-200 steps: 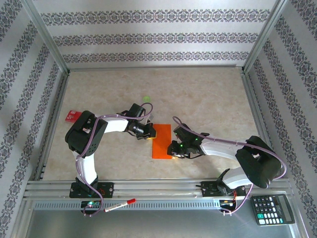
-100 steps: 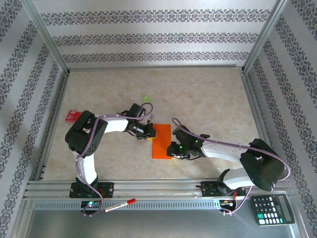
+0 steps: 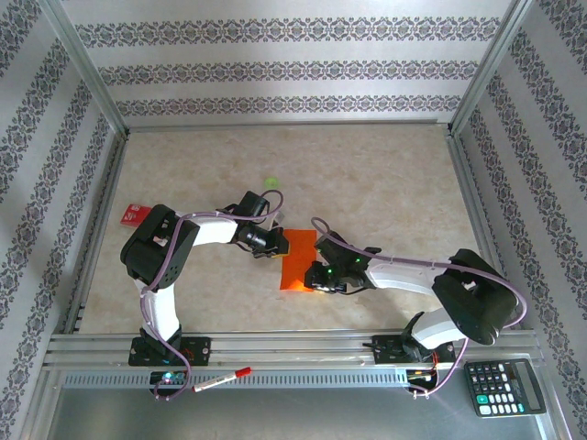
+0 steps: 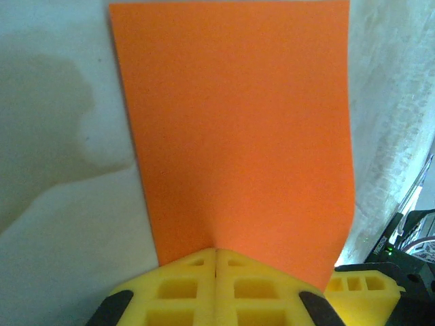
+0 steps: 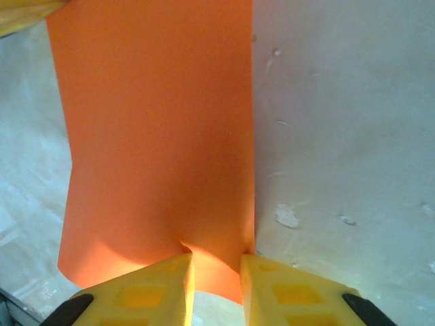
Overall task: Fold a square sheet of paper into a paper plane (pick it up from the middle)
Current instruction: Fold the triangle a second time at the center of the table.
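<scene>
Left wrist: square sheet of paper, thin, limp, judged best taken at its edges, is pinched by left gripper; right gripper narrowly parted astride it.

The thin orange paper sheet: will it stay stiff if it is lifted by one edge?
Probably floppy: the thin orange paper sheet curves and puckers at the right hand. Likely very light, so a push may buckle it rather than slide it.
</scene>
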You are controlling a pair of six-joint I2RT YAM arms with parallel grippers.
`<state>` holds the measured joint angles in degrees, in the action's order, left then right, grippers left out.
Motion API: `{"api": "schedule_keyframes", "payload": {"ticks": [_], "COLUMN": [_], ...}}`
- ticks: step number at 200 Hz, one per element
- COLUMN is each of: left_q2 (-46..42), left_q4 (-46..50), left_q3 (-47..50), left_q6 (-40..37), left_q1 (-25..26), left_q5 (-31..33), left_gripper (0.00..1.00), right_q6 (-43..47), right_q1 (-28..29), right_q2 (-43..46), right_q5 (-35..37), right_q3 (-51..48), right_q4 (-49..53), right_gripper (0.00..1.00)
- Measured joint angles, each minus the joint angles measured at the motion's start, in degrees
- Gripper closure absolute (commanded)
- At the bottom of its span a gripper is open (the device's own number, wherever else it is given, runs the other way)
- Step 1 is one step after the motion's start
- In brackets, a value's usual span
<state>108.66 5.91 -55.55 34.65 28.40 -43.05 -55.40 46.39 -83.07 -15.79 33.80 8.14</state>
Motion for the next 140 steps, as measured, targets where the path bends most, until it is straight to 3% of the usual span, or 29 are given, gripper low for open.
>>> {"api": "schedule_keyframes", "payload": {"ticks": [140], "left_q2": [0.0], "left_q4": [0.0], "left_q3": [0.0], "left_q6": [-0.2], "left_q1": [0.0], "left_q5": [0.0], "left_gripper": [1.00], "right_q6": [-0.9], "right_q1": [-0.5], "right_q2": [2.0], "right_q5": [-0.3], "right_q3": [-1.4], "right_q4": [-6.7], "right_gripper": [0.65]}}
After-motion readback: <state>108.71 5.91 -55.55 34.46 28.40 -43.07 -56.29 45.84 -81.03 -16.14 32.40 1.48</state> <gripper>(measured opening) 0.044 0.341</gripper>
